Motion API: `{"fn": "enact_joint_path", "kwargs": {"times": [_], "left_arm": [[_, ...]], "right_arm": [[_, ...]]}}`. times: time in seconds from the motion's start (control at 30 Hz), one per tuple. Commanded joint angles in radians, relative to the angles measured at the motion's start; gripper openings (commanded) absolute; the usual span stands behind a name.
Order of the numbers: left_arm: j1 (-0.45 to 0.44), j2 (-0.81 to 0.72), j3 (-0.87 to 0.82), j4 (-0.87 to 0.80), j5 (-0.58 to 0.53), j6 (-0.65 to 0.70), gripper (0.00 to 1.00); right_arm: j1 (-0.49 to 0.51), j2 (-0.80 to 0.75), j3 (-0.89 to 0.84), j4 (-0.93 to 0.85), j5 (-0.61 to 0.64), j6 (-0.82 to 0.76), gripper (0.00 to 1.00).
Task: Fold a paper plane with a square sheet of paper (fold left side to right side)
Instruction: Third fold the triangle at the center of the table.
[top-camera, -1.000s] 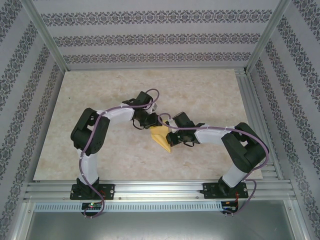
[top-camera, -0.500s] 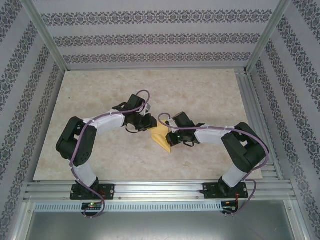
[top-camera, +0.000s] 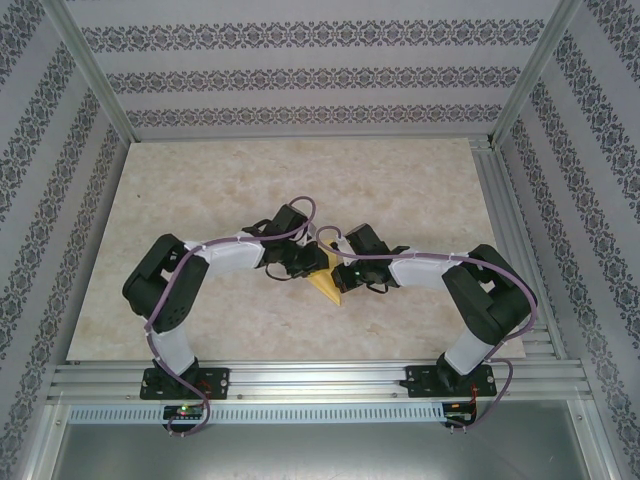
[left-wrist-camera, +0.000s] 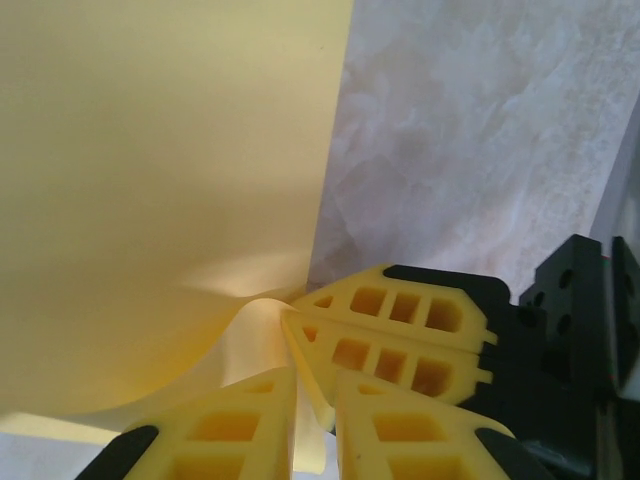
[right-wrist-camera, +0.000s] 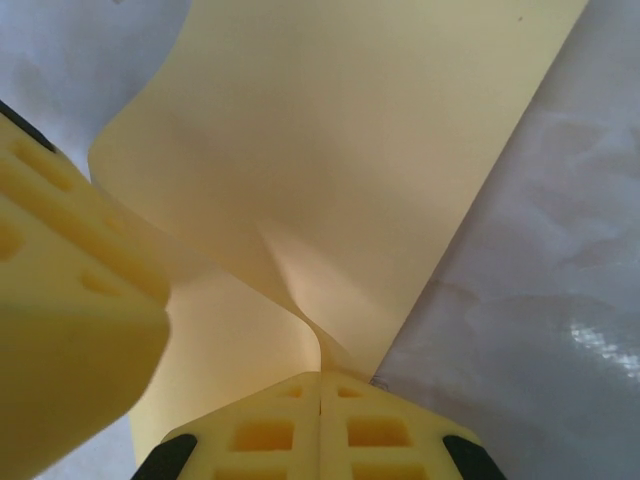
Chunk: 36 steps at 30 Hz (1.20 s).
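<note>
aluminium rail (top-camera: 320, 378) along the bottom of the top view, carrying both arm bases; left arm (top-camera: 170, 300) at lower left, bent toward centre; right arm (top-camera: 480, 300) at lower right, bent likewise; left gripper (top-camera: 303, 264) and right gripper (top-camera: 342, 276) close together just below centre frame, at the square sheet of paper (top-camera: 325, 283); sheet pale yellow, seen as a small triangle pointing down-frame between them, against the marbled beige table (top-camera: 200, 190); left wrist view: left gripper (left-wrist-camera: 315, 385) at the bottom edge, fingers narrowly apart at a curled edge of the sheet (left-wrist-camera: 170, 200), which spreads across the upper left; fingers (left-wrist-camera: 390, 362) of the right gripper pressed together just beyond, right of centre; right wrist view: right gripper (right-wrist-camera: 320, 385) at bottom centre, pads pressed together on a puckered fold of the sheet (right-wrist-camera: 350, 150); one left finger (right-wrist-camera: 70, 300) at the left edge; patterned wall (top-camera: 320, 75) across the top of the top view
</note>
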Motion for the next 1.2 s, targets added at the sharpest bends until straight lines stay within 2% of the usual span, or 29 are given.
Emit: {"fn": "enact_joint_path", "kwargs": {"times": [0.0,0.8,1.07,1.17], "left_arm": [[-0.015,0.026,0.025,0.017,-0.029,-0.018,0.19],[-0.017,0.034,-0.079,0.006,-0.079,-0.006,0.17],[-0.019,0.045,-0.105,0.004,-0.095,0.001,0.17],[-0.021,0.048,-0.120,0.000,-0.109,0.002,0.16]], "right_arm": [[0.016,0.047,-0.019,-0.057,0.014,0.002,0.00],[0.018,0.060,-0.002,-0.074,0.017,-0.005,0.00],[0.009,0.025,0.027,-0.081,-0.022,0.029,0.00],[-0.006,-0.021,0.057,-0.090,-0.053,0.072,0.09]]}}
